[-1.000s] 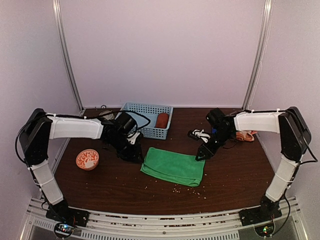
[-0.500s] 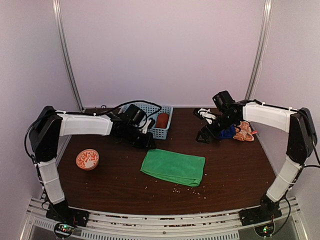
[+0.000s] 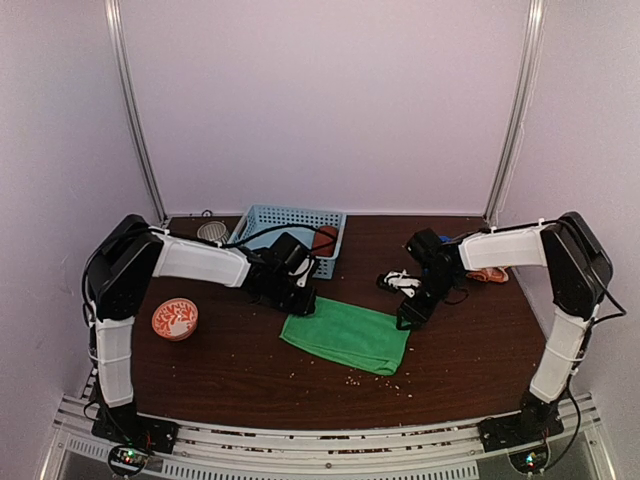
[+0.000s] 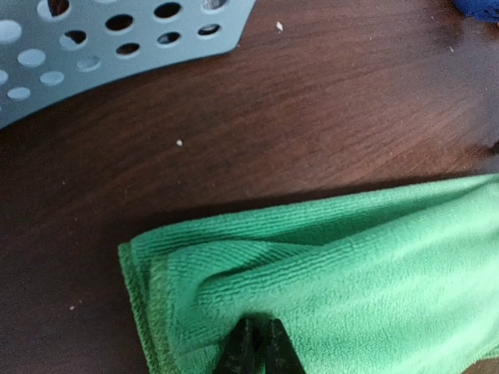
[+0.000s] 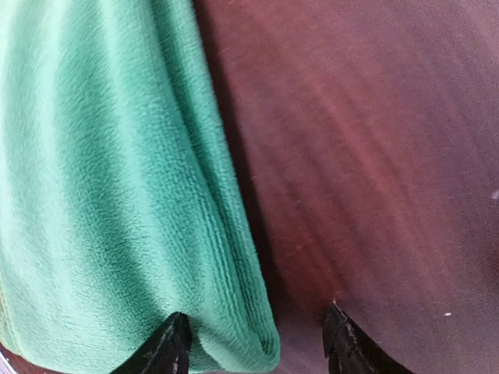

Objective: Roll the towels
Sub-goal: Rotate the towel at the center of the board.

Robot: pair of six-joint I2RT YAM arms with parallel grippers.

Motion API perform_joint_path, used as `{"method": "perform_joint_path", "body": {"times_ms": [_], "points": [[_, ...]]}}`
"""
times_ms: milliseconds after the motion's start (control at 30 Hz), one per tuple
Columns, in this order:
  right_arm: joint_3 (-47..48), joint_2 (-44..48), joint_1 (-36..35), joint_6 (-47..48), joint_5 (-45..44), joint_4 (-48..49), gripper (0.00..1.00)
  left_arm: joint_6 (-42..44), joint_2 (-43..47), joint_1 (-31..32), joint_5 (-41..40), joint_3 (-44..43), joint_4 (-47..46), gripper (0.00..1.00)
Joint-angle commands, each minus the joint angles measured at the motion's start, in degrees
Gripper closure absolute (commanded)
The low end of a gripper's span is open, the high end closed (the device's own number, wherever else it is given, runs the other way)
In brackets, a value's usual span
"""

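Inside basket (image 3: 262, 214), overhead only: rust-red towel (image 3: 325, 239)

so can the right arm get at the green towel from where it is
probably yes: the right arm has its jaws open astride a corner of the green towel, with nothing in between

Green towel (image 3: 345, 335) is lying folded flat mid-table (image 3: 470, 365), layered edges showing at its left end, fabric puckering there. Rust-red towel (image 3: 324, 240) is sitting rolled in the right end of the basket (image 3: 285, 213). Orange patterned towel (image 3: 490, 273) is lying bunched far right. Blue towel (image 4: 477, 6) is barely showing.
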State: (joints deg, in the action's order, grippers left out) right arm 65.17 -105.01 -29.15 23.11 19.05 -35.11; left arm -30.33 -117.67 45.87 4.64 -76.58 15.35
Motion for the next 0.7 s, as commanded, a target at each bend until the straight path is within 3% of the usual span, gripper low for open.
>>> {"method": "perform_joint_path", "body": {"times_ms": [0,167,300,500,667], "points": [[-4.9,0.8,-3.8,3.3,0.1,-5.6,0.45,4.1,-2.1,-0.3,-5.3,-1.6,-1.5,0.93],[-8.1,4.9,-12.5,6.3,10.4,-13.2,0.48,5.5,2.3,0.6,-6.2,0.2,-2.3,0.82],[-6.7,7.9,-19.3,7.9,16.6,-16.4,0.42,7.4,11.2,2.6,-9.0,4.4,-4.8,0.71],[-2.8,7.8,-18.5,9.9,15.8,-19.3,0.38,3.4,15.7,3.7,-6.0,7.4,-0.8,0.70],[-2.9,9.7,-12.6,9.9,15.8,-18.6,0.37,1.7,13.9,3.8,1.0,11.8,-5.7,0.76]]}}
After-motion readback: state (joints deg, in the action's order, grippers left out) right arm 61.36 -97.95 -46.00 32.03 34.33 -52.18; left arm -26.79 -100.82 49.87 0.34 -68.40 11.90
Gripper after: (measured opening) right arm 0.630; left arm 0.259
